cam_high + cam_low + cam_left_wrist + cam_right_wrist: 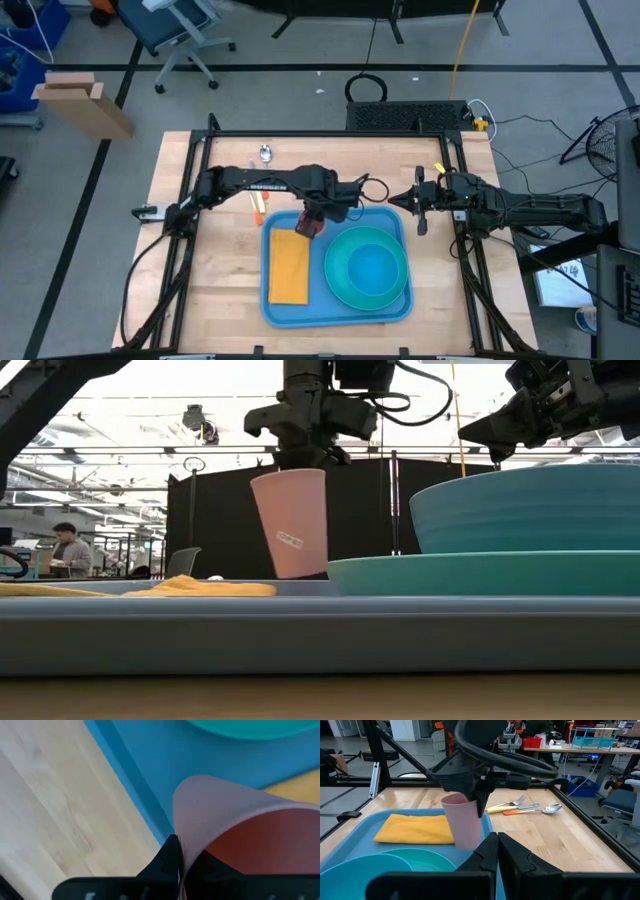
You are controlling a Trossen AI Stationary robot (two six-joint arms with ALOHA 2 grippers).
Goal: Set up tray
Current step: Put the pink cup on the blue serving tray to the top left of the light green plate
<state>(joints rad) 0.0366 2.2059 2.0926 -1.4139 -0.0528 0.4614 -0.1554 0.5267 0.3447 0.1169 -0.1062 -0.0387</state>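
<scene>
Two arms over the table: we see the blue tray (335, 305) lying at its middle, a yellow napkin (289, 266) on its left half. Our left gripper (311, 226) clenches a pink cup (291, 523) by the rim, tilted above the tray. Next, a teal bowl (371, 263) on a plate (480, 572). Right gripper (421, 214) hangs clenched, empty, beside the tray's far right corner.
</scene>
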